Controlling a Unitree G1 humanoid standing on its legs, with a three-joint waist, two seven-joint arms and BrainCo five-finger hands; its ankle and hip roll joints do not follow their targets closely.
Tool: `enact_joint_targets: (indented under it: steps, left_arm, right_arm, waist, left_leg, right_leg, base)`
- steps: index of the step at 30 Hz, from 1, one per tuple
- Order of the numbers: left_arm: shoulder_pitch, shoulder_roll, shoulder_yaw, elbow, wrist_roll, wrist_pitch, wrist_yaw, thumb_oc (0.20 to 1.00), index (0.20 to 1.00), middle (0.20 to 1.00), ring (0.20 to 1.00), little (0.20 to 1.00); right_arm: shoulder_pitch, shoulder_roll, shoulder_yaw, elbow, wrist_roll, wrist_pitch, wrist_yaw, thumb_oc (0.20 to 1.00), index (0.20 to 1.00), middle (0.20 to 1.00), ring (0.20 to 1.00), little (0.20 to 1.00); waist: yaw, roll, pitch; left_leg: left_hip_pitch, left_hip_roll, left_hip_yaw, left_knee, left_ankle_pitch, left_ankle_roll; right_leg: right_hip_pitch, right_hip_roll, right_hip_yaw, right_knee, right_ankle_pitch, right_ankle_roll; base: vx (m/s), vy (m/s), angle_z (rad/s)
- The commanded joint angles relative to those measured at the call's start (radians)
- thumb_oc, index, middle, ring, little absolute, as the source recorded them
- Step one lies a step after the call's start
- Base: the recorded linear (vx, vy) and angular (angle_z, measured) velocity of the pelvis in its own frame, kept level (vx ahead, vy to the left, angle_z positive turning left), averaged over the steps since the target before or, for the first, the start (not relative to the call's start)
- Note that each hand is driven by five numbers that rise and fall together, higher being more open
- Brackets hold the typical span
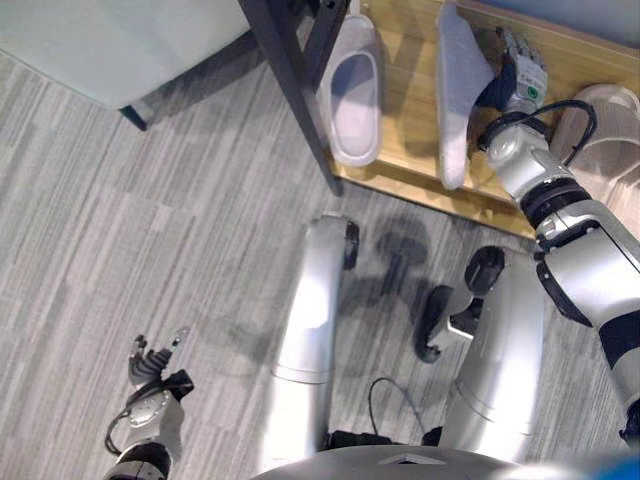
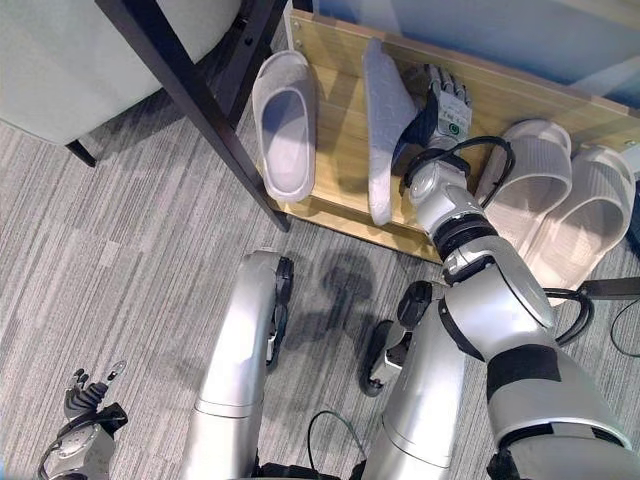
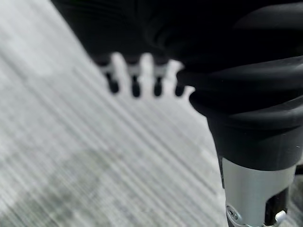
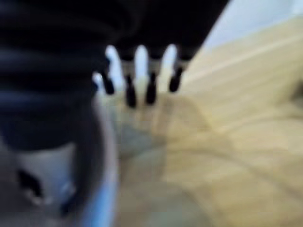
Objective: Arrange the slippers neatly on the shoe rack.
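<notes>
Your right hand (image 2: 440,100) is up at the wooden shoe rack (image 2: 340,150), its palm against the grey slipper (image 2: 385,110) that stands on its side edge. Whether the fingers clamp it you cannot tell; in the right wrist view the fingertips (image 4: 151,90) look straight over the wood. That slipper's long axis runs from the rack's back toward its front lip, sole side facing away from your hand. Beyond it from the hand lies its mate, the flat grey slipper (image 2: 285,125), opening up, roughly parallel. On the hand's other side sit two beige slippers (image 2: 560,210), close together. A dark table leg (image 2: 190,100) crosses just past the flat slipper. Your left hand (image 1: 155,365) hangs low over the grey carpet (image 1: 150,220), fingers relaxed and apart, well away from the rack.
</notes>
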Motion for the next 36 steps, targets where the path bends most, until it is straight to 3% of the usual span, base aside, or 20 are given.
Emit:
enact_joint_targets:
  steps: [1, 6, 18, 30, 36]
  left_arm:
    - [0.052, 0.032, -0.036, -0.051, 0.038, -0.043, 0.026, 1.000, 1.000, 1.000, 1.000, 1.000]
    - [0.047, 0.037, -0.045, -0.056, 0.055, -0.045, 0.026, 1.000, 1.000, 1.000, 1.000, 1.000]
    - [0.052, 0.045, -0.052, -0.072, 0.079, -0.052, 0.034, 1.000, 1.000, 1.000, 1.000, 1.000]
    - [0.027, 0.030, -0.080, -0.037, 0.105, -0.041, 0.050, 1.000, 1.000, 1.000, 1.000, 1.000]
    - [0.025, 0.023, -0.083, -0.045, 0.110, -0.037, 0.050, 1.000, 1.000, 1.000, 1.000, 1.000]
  right_arm:
    - [-0.033, -0.093, -0.002, -0.183, 0.039, -0.075, -0.085, 1.000, 1.000, 1.000, 1.000, 1.000]
    - [-0.026, -0.086, -0.030, -0.243, 0.074, -0.116, -0.099, 1.000, 1.000, 1.000, 1.000, 1.000]
    - [0.033, -0.120, -0.059, -0.255, 0.095, -0.131, -0.093, 1.000, 1.000, 1.000, 1.000, 1.000]
    - [0.112, -0.008, -0.102, -0.218, 0.132, -0.112, -0.086, 1.000, 1.000, 1.000, 1.000, 1.000]
    - [0.160, -0.002, -0.121, -0.275, 0.134, -0.122, -0.079, 1.000, 1.000, 1.000, 1.000, 1.000]
  waist:
    - [0.041, 0.013, 0.057]
    - [0.042, 0.007, 0.057]
    - [0.037, 0.002, 0.057]
    - [0.026, -0.005, 0.057]
    - [0.020, -0.014, 0.057]
  left_leg:
    - [0.053, -0.012, -0.052, 0.012, -0.144, 0.050]
    - [0.053, -0.012, -0.051, 0.019, -0.141, 0.048]
    - [0.053, -0.017, -0.054, 0.025, -0.135, 0.044]
    - [0.053, -0.017, -0.048, 0.019, -0.131, 0.044]
    - [0.053, -0.016, -0.042, 0.016, -0.129, 0.044]
  right_leg:
    - [0.061, -0.001, 0.139, -0.022, 0.024, -0.044]
    - [0.061, 0.001, 0.142, -0.014, 0.024, -0.044]
    - [0.061, 0.000, 0.142, -0.012, 0.029, -0.043]
    - [0.061, 0.005, 0.146, -0.018, 0.038, -0.041]
    - [0.061, 0.006, 0.151, -0.019, 0.040, -0.040]
  base:
    - [0.00, 0.000, 0.00]
    - [0.00, 0.000, 0.00]
    - [0.00, 0.000, 0.00]
    - [0.00, 0.003, 0.00]
    - [0.00, 0.000, 0.00]
